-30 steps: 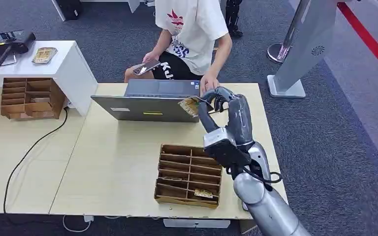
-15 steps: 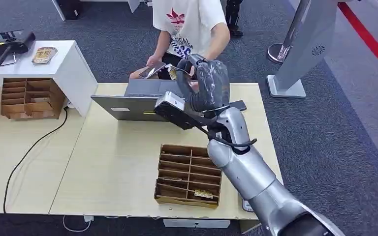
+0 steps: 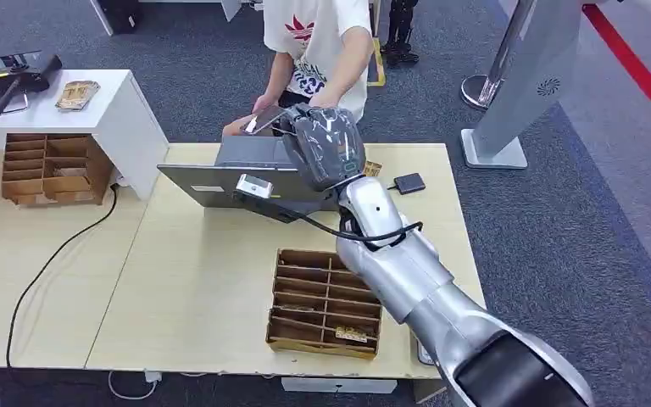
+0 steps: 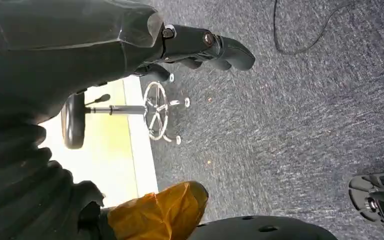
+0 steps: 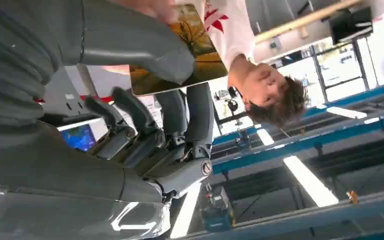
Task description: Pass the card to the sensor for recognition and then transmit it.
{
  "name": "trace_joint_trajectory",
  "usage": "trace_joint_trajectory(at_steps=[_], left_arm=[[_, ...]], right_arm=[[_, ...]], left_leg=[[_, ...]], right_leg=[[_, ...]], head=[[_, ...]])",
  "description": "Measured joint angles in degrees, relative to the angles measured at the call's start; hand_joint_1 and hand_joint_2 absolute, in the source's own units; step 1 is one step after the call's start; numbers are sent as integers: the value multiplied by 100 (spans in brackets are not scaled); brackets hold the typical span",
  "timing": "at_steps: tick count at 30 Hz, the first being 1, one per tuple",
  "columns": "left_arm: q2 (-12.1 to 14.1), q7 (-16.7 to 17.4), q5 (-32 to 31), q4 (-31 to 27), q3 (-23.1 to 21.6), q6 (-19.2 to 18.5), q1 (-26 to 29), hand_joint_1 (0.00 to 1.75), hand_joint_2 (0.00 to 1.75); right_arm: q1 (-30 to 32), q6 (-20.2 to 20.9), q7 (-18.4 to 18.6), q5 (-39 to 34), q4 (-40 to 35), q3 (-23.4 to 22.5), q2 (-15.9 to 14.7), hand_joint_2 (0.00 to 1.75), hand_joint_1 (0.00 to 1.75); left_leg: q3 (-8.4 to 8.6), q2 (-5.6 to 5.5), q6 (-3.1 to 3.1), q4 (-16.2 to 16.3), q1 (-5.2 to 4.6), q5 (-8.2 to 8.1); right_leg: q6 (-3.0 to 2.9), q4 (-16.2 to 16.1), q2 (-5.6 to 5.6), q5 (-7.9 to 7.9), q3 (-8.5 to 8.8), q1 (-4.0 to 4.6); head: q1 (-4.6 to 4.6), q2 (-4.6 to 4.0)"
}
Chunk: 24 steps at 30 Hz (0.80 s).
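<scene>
My right hand (image 3: 324, 146) is raised over the far edge of the table, behind the laptop, in front of the seated person (image 3: 322, 42). In the right wrist view the right hand (image 5: 130, 120) is open, with a picture card (image 5: 207, 50) between the thumb (image 5: 140, 47) and the fingers. The person's fingers (image 5: 152, 7) touch the card's far end, and their arm (image 3: 339, 72) reaches down to my hand. The small black sensor (image 3: 408, 182) lies on the table to the right of my arm. My left hand (image 4: 200, 45) hangs over the carpet, fingers loosely extended and holding nothing.
A grey laptop (image 3: 254, 182) stands open at the table's far side. A cardboard divider box (image 3: 326, 301) sits under my forearm, another (image 3: 47, 170) at the left beside a white cabinet (image 3: 114, 110). The person holds a phone (image 3: 261, 119). A small card-like piece (image 3: 373, 168) lies near the sensor.
My right arm has swung forward and to the left, from beside the sensor to in front of the person, carrying the card. The person's hand has come onto my hand.
</scene>
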Motion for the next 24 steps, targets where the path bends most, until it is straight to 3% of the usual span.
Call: trace_joint_trajectory(at_steps=[2,3,11,17,20,24], left_arm=[[4,-51,40,0,0,4,13,0,175],[9,-72,66,0,0,7,23,0,175],[15,-136,147,4,0,39,99,0,175],[15,-136,317,11,0,74,117,0,175],[9,-136,475,11,15,147,135,0,175],[-2,-173,656,11,68,234,167,0,175]], right_arm=[[-47,2,61,-9,246,-2,9,175,0],[-57,-2,70,-17,367,-2,9,0,0],[-50,-257,-107,-203,777,-144,7,0,0],[245,-453,-676,-901,575,-458,7,0,0],[766,199,-1315,-2344,-157,-664,17,0,0],[1710,1446,-1712,-4522,-1513,-815,7,0,0]], left_leg=[[0,1,0,0,0,0],[0,1,0,0,0,0],[0,3,0,0,-1,0],[0,3,0,0,0,0],[0,2,0,0,0,-1],[-3,2,-2,-1,0,-4]], right_leg=[[0,0,1,0,0,0],[0,0,2,0,0,0],[0,-1,3,0,-2,0],[0,-1,3,0,-1,0],[0,-1,2,-1,-2,0],[3,-3,3,-4,-7,0]], head=[[0,0],[0,0],[0,0],[-2,0],[-2,0],[-2,0]])
